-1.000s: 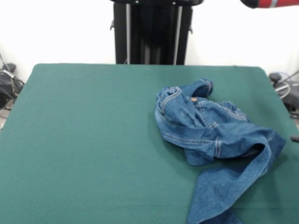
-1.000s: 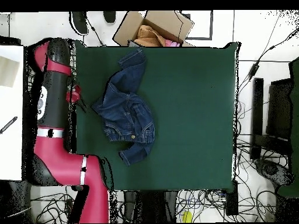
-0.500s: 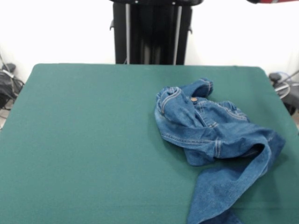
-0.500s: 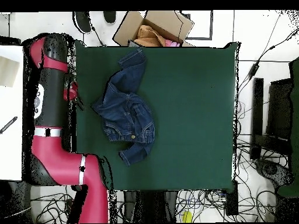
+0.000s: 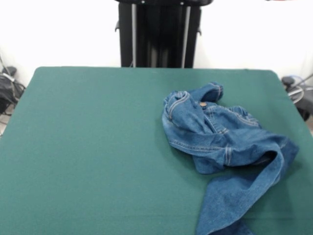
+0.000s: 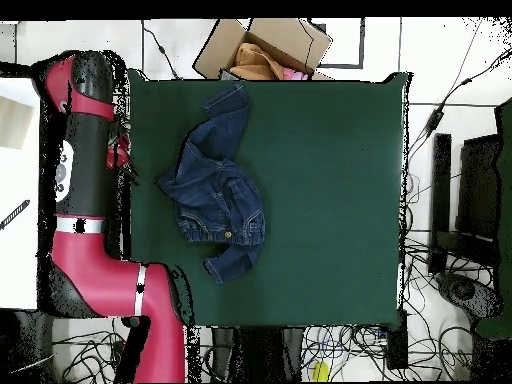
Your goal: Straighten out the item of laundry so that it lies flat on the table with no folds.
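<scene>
One pair of jeans (image 5: 222, 147) (image 6: 217, 195) lies crumpled on the table (image 5: 88, 147) (image 6: 330, 200), right of centre in the front view, one leg trailing to the bottom edge. One red arm (image 6: 85, 180) stands off the overhead frame's left side; its gripper (image 6: 127, 172) is parted. One cardboard box (image 6: 265, 47) sits top centre.

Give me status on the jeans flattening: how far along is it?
Nothing looks done yet. The jeans lie bunched on the table, waist crumpled and one leg twisted toward the edge by the cardboard box. Nothing is in hand: the arm sits off the table's side, apart from the denim, and its gripper is parted. Left: grasp, spread both legs and smooth all the folds.
</scene>
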Motion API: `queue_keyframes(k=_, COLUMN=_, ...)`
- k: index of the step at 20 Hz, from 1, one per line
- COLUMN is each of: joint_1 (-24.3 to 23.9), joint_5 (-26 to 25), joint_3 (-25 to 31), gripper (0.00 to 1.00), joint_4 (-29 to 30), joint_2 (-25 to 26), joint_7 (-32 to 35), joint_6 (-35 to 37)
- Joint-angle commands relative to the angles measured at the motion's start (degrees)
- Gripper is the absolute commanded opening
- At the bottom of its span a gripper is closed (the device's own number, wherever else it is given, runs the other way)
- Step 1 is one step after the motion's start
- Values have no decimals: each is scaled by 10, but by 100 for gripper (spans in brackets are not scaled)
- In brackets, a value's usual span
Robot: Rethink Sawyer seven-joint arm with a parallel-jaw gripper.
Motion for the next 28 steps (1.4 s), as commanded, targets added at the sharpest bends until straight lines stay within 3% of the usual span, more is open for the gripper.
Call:
queue_keyframes(k=1, joint_1=-18, joint_5=31, joint_3=-67, gripper=100, joint_4=-88, joint_2=-24, joint_7=47, joint_6=-29)
queue_keyframes(k=18, joint_1=-37, joint_5=82, joint_3=-57, gripper=100, joint_4=-90, joint_2=-42, joint_7=-57, joint_6=-83)
queue_keyframes(k=28, joint_1=-44, joint_5=49, joint_3=7, gripper=100, joint_4=-94, joint_2=-45, joint_7=-130, joint_6=-126)
